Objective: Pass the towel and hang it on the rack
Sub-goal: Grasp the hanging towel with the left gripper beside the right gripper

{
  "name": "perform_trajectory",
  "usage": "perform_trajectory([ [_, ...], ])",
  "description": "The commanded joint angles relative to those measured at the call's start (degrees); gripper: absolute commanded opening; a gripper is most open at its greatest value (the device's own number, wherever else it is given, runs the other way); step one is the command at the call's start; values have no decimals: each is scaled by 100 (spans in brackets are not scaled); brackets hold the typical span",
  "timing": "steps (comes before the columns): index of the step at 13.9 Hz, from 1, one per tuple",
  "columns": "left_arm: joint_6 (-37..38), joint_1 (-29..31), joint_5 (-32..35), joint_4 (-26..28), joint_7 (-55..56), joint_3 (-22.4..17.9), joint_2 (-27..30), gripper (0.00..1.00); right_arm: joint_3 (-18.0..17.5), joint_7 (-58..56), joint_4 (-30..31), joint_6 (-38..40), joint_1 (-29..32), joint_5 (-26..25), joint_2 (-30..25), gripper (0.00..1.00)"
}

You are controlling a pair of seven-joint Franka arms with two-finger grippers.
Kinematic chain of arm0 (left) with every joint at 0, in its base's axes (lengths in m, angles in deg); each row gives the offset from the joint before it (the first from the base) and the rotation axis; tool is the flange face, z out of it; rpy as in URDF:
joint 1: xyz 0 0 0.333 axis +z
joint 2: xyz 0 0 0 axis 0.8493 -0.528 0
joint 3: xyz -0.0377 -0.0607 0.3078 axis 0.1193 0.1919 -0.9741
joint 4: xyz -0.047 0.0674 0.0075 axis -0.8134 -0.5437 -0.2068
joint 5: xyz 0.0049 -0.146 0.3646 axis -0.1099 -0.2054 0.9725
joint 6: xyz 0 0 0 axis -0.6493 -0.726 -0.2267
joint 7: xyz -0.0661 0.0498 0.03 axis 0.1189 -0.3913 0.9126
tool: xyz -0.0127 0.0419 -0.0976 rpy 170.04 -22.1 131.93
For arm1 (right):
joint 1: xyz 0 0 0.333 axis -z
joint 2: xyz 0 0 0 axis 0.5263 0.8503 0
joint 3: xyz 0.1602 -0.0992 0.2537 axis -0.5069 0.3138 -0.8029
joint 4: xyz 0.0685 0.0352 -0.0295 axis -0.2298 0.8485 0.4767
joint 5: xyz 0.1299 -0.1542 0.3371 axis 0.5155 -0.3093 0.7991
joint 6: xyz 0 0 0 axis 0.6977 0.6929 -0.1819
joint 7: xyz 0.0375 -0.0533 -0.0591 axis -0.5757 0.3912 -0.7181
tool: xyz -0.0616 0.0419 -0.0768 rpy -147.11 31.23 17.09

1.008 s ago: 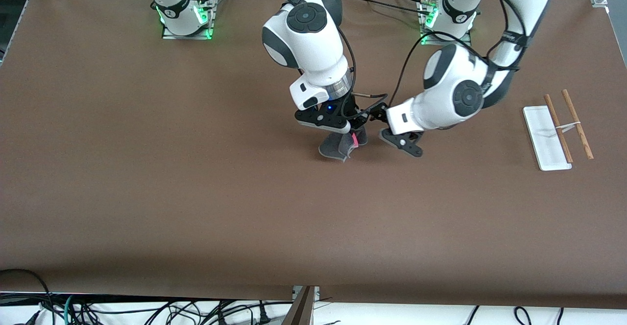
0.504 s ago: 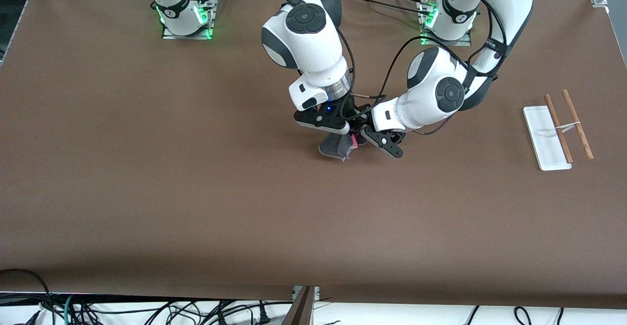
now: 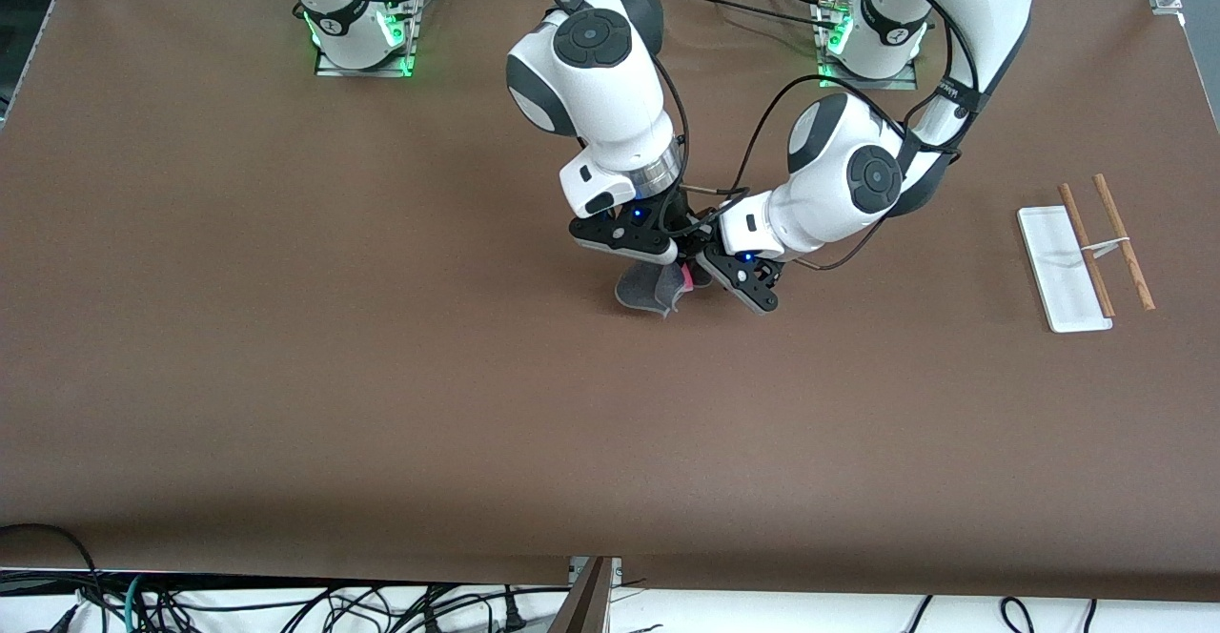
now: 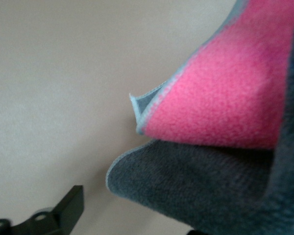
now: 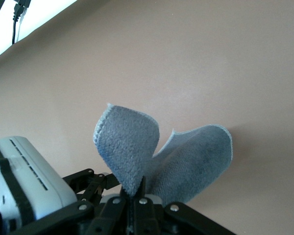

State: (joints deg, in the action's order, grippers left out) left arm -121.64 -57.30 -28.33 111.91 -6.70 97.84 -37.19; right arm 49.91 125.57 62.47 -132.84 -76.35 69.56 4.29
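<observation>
The towel (image 3: 640,291), dark grey with a pink underside, hangs folded from my right gripper (image 3: 660,269) just above the middle of the table. In the right wrist view the right gripper (image 5: 136,198) is pinched shut on the towel (image 5: 130,147), and two flaps stand up from it. My left gripper (image 3: 703,276) is level with the towel's pink corner, on the side toward the left arm's end. In the left wrist view the towel (image 4: 220,186) fills the space by the left gripper (image 4: 132,223), which is open with one finger (image 4: 66,213) showing. The rack (image 3: 1063,271) lies at the left arm's end.
The rack's two brown rods (image 3: 1125,242) lie beside its white base. Both arms' wrists and cables crowd the space above the towel. The table's brown surface (image 3: 381,376) is bare elsewhere. Cables lie below the table's front edge.
My left gripper has moved in from the rack's side toward the towel and now sits against its pink corner. My right gripper has kept the towel almost still.
</observation>
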Motion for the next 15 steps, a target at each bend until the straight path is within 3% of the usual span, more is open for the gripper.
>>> perform_trajectory([
  [1, -81, 22, -110, -92, -398, 35, -74, 96, -7, -10, -145, 6, 12, 43, 60, 0],
  [4, -255, 22, -102, -93, -486, 34, -74, 95, 2, -19, -145, 14, 12, 43, 60, 0],
  [9, -406, 22, -102, -110, -794, 35, -109, 74, 2, -28, -145, 14, 21, 43, 60, 0],
  [15, -406, 40, -110, -110, -820, 26, -118, 4, 2, -37, -145, 32, 29, 43, 51, 0],
])
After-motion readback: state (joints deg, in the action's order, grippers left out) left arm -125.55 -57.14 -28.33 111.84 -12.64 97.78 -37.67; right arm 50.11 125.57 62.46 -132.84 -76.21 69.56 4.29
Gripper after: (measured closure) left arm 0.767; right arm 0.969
